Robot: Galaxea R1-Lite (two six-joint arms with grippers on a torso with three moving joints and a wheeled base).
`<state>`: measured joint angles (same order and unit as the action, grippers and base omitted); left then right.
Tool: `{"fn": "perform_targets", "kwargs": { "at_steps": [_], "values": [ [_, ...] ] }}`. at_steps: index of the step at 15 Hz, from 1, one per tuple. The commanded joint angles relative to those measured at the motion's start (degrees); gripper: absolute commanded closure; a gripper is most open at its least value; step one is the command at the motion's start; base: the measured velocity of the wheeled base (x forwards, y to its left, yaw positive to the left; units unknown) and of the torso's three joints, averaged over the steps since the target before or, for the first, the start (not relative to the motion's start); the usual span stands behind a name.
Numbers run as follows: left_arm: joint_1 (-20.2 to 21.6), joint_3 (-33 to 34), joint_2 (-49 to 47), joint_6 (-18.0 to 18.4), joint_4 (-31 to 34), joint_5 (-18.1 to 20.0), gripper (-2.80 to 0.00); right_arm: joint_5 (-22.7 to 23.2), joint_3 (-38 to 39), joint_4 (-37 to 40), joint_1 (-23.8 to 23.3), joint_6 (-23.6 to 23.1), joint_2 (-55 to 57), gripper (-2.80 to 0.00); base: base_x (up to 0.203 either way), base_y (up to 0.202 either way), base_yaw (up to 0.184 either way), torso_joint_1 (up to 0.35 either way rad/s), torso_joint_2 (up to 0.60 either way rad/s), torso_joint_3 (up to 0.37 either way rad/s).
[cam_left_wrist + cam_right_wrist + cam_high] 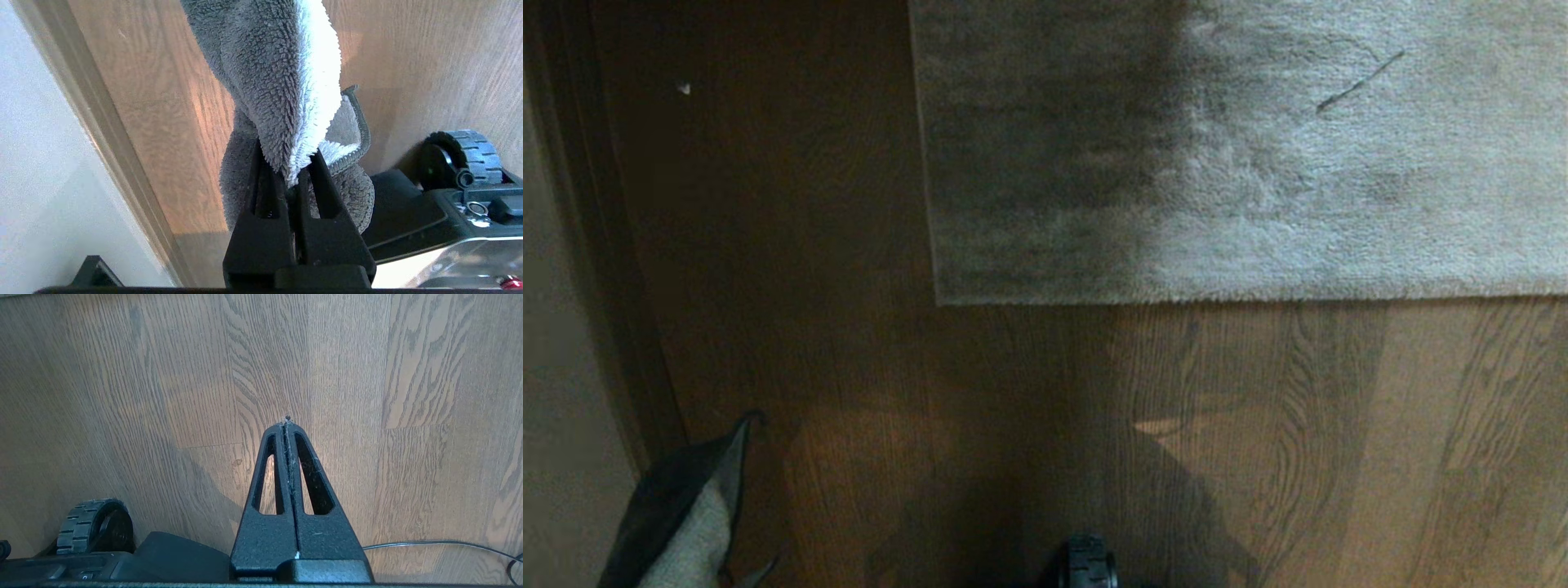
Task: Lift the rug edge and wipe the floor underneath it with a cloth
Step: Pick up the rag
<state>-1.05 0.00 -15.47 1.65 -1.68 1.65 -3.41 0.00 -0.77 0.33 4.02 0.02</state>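
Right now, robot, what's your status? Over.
Left claw shut on fuzzy grey terry cloth. Right claw shut, empty. Grey plush rug edge flat on brown wooden floor. Nothing blocking.

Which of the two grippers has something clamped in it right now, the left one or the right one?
The left gripper: its fingers pinch a fold of the grey cloth. The right gripper is shut on nothing, with only bare wooden floor beneath it.
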Motion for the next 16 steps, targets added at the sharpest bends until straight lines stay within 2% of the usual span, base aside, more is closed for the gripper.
{"fn": "perform_targets", "kwargs": {
  "at_steps": [1, 10, 16],
  "values": [
    [-0.03, 0.00, 4.68, -0.06, 1.24, -0.27, 0.00, -0.01, 0.00, -0.02, 0.02, 0.02, 0.02, 0.00, 0.000, 0.000, 0.000, 0.000, 0.00, 0.000],
    [0.87, 0.00, 15.03, -0.15, 1.33, -0.33, 0.00, -0.01, 0.00, -0.02, 0.02, 0.02, -0.02, 0.00, 0.000, 0.000, 0.000, 0.000, 0.00, 0.000],
    [0.87, 0.00, 15.47, -0.51, 1.42, -0.33, 0.00, -0.01, 0.00, -0.02, 0.02, 0.02, -0.02, 0.00, 0.000, 0.000, 0.000, 0.000, 0.00, 0.000]
  ]
}}
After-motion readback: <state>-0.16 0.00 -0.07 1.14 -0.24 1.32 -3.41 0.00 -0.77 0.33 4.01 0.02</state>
